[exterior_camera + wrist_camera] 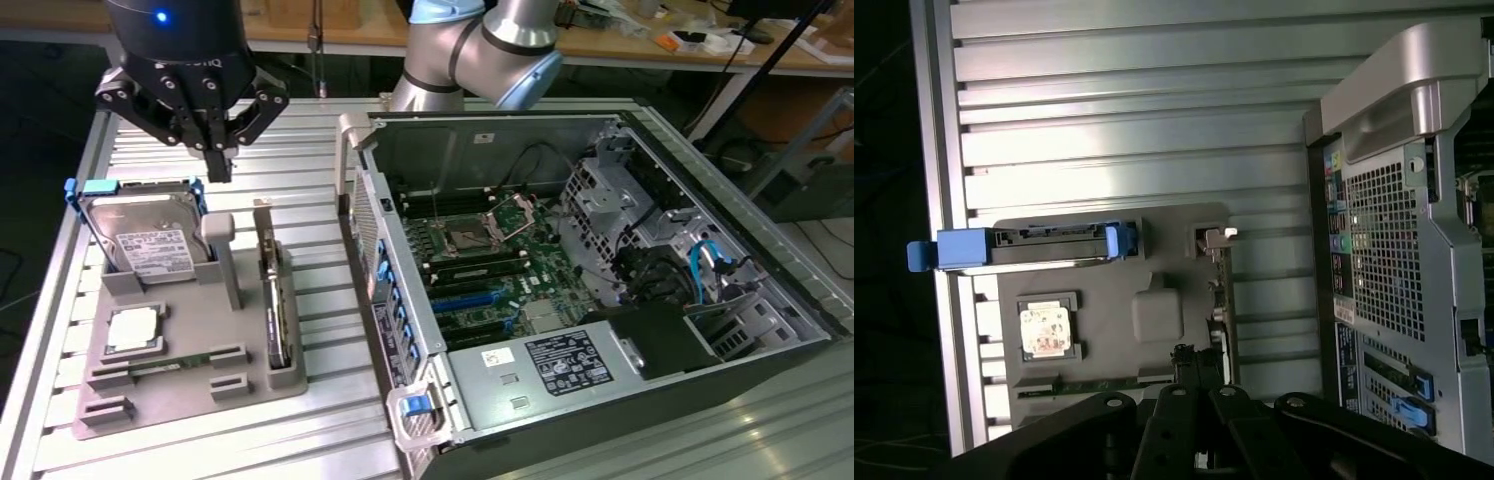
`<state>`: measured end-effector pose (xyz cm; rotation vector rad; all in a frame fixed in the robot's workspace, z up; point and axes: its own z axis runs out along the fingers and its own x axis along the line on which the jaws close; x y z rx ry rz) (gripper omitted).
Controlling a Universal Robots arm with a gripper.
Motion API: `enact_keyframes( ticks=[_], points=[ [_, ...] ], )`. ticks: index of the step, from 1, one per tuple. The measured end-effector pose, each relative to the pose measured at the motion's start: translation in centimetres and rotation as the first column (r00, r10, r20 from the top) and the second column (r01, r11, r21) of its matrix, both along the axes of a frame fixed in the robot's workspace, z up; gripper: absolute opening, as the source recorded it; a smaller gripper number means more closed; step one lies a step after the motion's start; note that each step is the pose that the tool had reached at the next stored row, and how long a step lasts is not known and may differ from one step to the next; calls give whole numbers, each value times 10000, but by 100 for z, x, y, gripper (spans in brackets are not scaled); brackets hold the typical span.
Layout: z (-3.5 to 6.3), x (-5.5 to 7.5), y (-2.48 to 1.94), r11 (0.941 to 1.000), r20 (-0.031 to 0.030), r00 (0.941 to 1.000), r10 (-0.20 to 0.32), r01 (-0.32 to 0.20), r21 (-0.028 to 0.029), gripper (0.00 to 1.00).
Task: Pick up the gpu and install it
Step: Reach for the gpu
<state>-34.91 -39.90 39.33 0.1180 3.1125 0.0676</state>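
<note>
We see the gripper pinched shut, holding nothing — hovering over the grey holder, near the edge-on gpu.

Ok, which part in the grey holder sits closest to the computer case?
The graphics card, the thin one standing on edge; the blue-framed hard drive and the square chip sit farther off.

Robotics lab: aluminium-slat table, opened PC case, cluttered workbench behind.
</note>
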Motion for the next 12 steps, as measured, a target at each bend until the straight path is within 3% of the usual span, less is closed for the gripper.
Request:
enact_keyframes(
  ticks=[12],
  points=[
    [0, -114, 0, 10000, 0, 10000, 1, -1, 0, 11]
  ],
)
